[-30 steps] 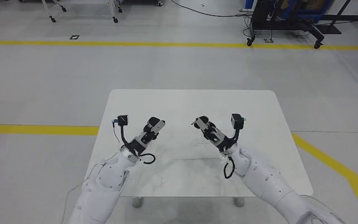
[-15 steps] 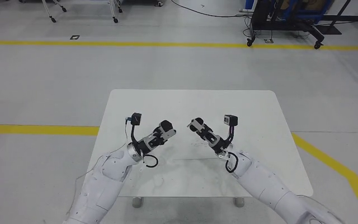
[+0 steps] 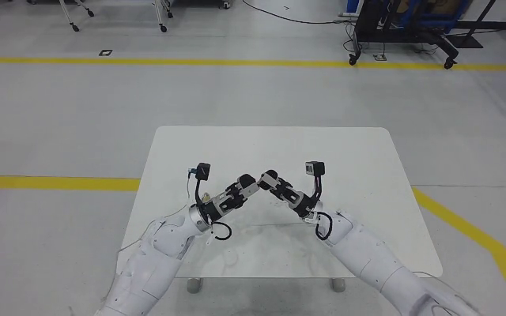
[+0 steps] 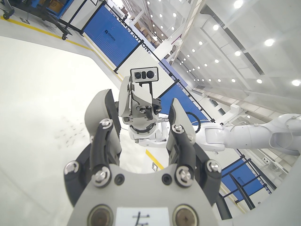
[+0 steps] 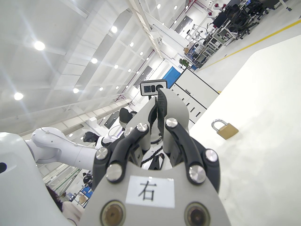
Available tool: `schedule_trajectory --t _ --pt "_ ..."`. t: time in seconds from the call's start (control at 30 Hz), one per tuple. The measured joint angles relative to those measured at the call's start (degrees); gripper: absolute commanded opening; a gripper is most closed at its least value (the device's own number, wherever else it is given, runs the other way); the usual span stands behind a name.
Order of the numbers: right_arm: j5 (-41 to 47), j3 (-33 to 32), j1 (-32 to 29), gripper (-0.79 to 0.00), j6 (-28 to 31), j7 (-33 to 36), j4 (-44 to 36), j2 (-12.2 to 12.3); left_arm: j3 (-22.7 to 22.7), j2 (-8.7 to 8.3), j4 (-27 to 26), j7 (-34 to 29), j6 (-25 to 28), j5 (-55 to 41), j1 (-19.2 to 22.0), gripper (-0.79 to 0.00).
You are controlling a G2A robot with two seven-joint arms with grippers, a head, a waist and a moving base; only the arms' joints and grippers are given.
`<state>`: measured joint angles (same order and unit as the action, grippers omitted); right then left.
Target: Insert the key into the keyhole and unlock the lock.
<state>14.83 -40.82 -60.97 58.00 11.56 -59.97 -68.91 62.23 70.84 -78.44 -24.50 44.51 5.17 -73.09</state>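
The white table (image 3: 356, 158) fills the middle of the frame. Above its center, the left gripper (image 3: 247, 183) and the right gripper (image 3: 267, 175) point at each other, almost touching. The left jaws are spread wide. The right jaws are pressed together. The little gold lock (image 5: 224, 129) lies on the table, apart from the right gripper.
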Motion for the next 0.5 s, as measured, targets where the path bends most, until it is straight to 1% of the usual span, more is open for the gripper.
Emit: schedule_trajectory --t 0.37,0.43,0.5 --pt "1.47 -2.45 0.15 -0.785 0.00 4.87 2.13 -1.56 -0.20 -0.05 0.25 0.31 -1.04 1.16 0.44 -0.505" --pt "1.56 -2.88 0.09 -0.785 0.00 5.50 2.36 -1.76 -0.30 -0.05 0.21 0.47 -1.22 1.70 0.42 -0.542" --pt "1.62 -3.35 0.04 -0.785 0.00 6.21 2.62 -2.00 -0.40 -0.05 0.23 0.59 -1.54 2.32 0.47 -0.603"
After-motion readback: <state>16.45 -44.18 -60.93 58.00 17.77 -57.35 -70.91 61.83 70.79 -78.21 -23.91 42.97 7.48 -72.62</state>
